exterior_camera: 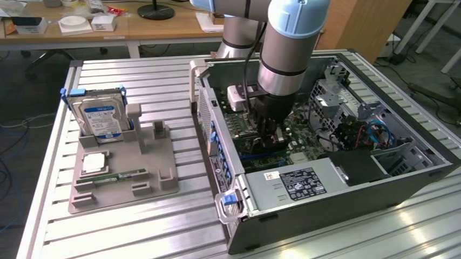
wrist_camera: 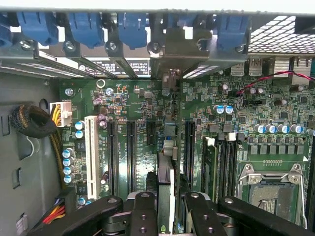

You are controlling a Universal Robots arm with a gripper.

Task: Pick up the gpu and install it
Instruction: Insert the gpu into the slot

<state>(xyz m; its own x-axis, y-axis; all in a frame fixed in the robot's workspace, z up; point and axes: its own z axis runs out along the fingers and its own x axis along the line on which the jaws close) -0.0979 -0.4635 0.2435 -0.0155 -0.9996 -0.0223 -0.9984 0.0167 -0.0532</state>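
Tabletop [exterior_camera: 129, 81]: ribbed metal surface carrying the open computer case and a grey parts holder.
Computer case [exterior_camera: 324, 199]: lies on its side with the side panel off, motherboard facing up; it sits at the exterior view's right.
Arm [exterior_camera: 288, 48]: reaches straight down into the case, over the middle of the motherboard.
Motherboard [wrist_camera: 133, 103]: green board with long black expansion slots, a white slot beside them, and an empty processor socket [wrist_camera: 270, 189].
Parts holder [exterior_camera: 122, 167]: at the exterior view's left; a hard drive [exterior_camera: 101, 121] stands upright in it and a narrow green RAM stick [exterior_camera: 119, 176] lies flat near its front. No dark card is left on it.
Tool [wrist_camera: 165, 204]: fingers closed in on a thin dark card held edge-on between them.
Gpu [wrist_camera: 165, 184]: gripped by the tool, standing on edge directly over the slot area, its metal bracket end [wrist_camera: 170, 78] toward the rear openings of the case.
Progress: the pick-up looks done; the card is inside the case and lined up with a slot. Whether it is pressed fully home I cannot tell.
Writing: the hard drive has a blue-and-white label and the case's power supply a dark label [exterior_camera: 299, 183], neither legible. "POWER" is printed faintly by the white connector [wrist_camera: 62, 113].
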